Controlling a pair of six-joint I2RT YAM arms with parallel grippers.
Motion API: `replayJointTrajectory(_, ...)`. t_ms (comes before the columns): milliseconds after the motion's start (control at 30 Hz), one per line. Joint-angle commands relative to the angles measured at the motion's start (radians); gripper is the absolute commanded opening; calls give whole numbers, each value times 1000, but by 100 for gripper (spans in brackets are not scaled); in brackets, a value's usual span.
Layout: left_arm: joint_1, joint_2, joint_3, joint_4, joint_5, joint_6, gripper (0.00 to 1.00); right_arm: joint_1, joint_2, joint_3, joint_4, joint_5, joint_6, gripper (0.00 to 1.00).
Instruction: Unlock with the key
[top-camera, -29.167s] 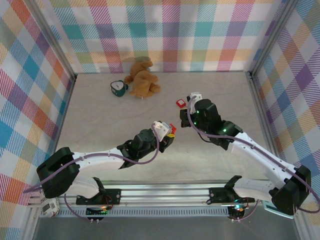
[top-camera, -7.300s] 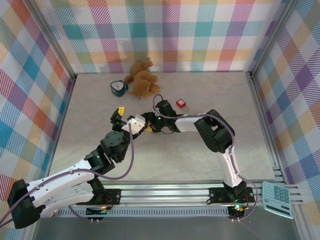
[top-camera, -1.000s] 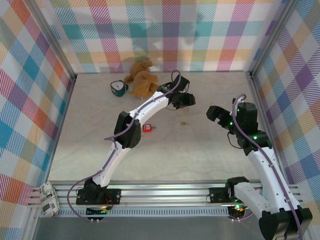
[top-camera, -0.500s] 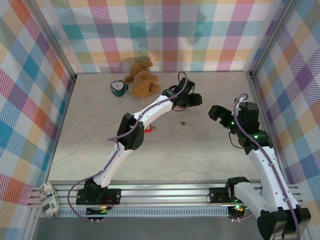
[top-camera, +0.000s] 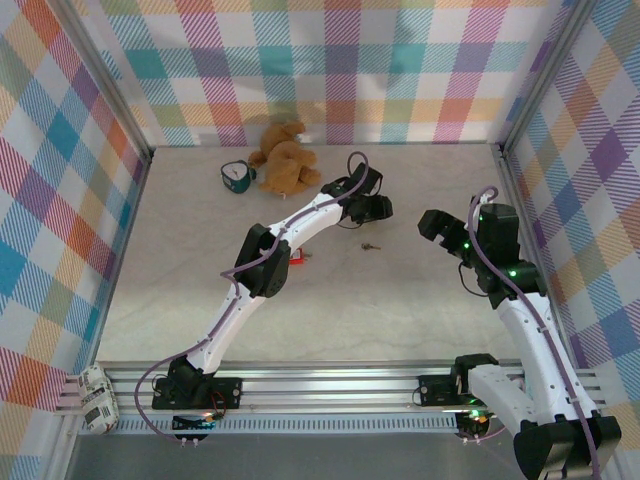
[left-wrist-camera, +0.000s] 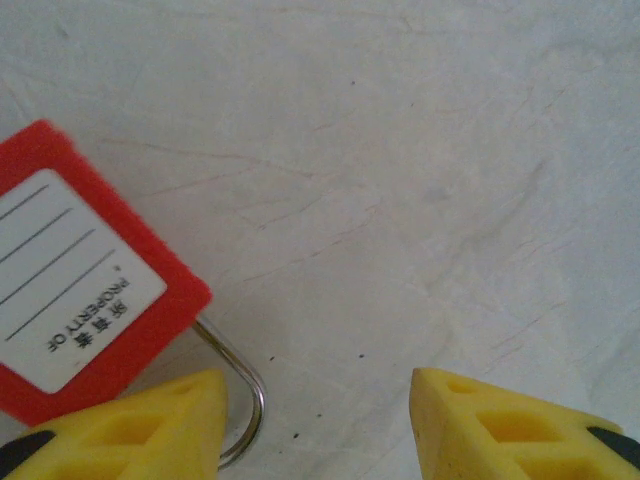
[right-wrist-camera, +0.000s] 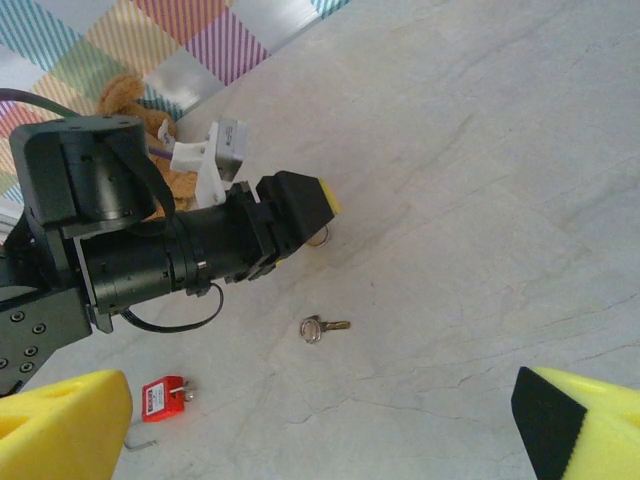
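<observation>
At the far left, outside the near rail, a small white device (top-camera: 97, 398) is seen at the corner; the table (top-camera: 180, 280) is bounded on that side by the plaid left wall (top-camera: 60, 170), and a narrow strip along that wall is left bare and open from rail to back edge; near the back edge a small teal object (top-camera: 236, 177), too small to be named with certainty, is set just beside a brown teddy bear (top-camera: 285, 160); the left arm (top-camera: 255, 265) is stretched diagonally from its base toward the middle, and a small red padlock (top-camera: 293, 257) is partly hidden beside its elbow; the left gripper (top-camera: 378, 208) is held low over the table, its yellow fingertips (left-wrist-camera: 130, 435) parted with bare surface between them; a labelled red padlock (left-wrist-camera: 75, 275) lies flat under the wrist camera, its wire shackle (left-wrist-camera: 245, 395) curved just beside one fingertip, though contact cannot be told; the key (top-camera: 371, 245) lies flat on the table just on the near side of the left gripper, apart from both grippers, with open surface all round it; the right gripper (top-camera: 432, 222) is held to the right of the key, its fingers (right-wrist-camera: 60, 420) spread wide on nothing; beyond it a strip of bare table runs to the right wall frame (top-camera: 512, 200).
</observation>
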Motion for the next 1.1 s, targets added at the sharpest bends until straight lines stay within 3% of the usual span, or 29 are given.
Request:
replayJointTrajectory(0,6,-29,-45,-43,12,-14,50,-6,-3,17,5,-15,-2,98)
replayJointTrajectory(533,43,-288,-432,-43,-2,87,49,-8,-32,1,8,-21,13,98)
replayJointTrajectory(767,42,-393,-585,-69,36,114,40,-7,-52,-15,9,-33,25,98)
replayJointTrajectory(967,9,-485,-623,-273,17,243,36,-7,-36,-39,39,-73,52,97)
replayJointTrajectory(1067,-33,-508,-618,-381,-44,294,33,-7,-23,-52,56,-84,56,97)
